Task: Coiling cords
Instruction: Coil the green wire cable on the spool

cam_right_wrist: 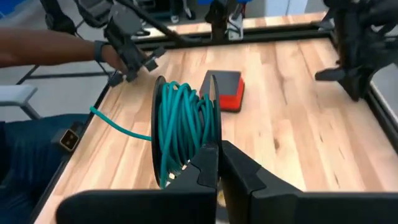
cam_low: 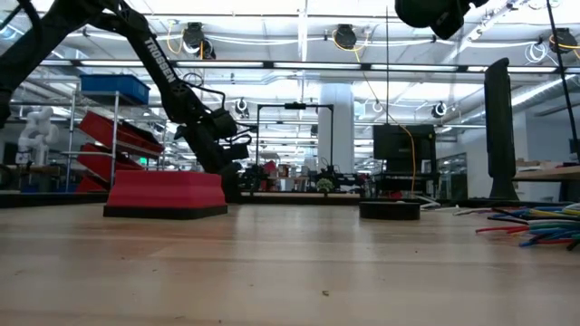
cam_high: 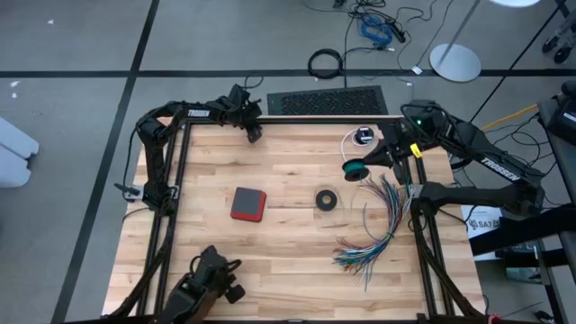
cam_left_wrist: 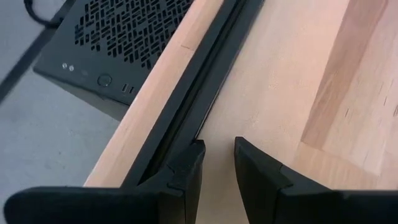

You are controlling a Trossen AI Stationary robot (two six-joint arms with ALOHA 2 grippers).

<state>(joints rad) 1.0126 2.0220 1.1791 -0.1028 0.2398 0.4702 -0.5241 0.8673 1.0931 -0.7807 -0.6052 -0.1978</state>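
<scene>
The teal-green cord (cam_right_wrist: pixel 183 121) is wound into a coil between two black rims, and my right gripper (cam_right_wrist: pixel 216 149) is shut on it above the table's far right part (cam_high: pixel 355 168). A loose teal end (cam_right_wrist: pixel 118 129) trails off the coil. The white cord (cam_high: pixel 349 141), joined to its round black-and-white piece (cam_high: pixel 364 137), lies flat on the table just beyond. My left gripper (cam_left_wrist: pixel 219 152) stands open, with nothing between its fingers, low over the far edge by the black rail (cam_left_wrist: pixel 186 112). My right gripper pinches the coil's black rim (cam_right_wrist: pixel 214 124) between its two fingers, at the part of the rim nearest the wrist. The coil stands on edge beyond the fingertips, lifted clear of the table. The loose end hangs off it slack.
A red-sided block (cam_high: pixel 247 204) and a small black ring (cam_high: pixel 327 199) lie mid-table. A fanned bundle of multicoloured wires (cam_high: pixel 378 229) spreads at the right. A person's hand with a dark tool (cam_right_wrist: pixel 124 43) is at the near edge. A black vented box (cam_high: pixel 328 101) sits behind the far edge.
</scene>
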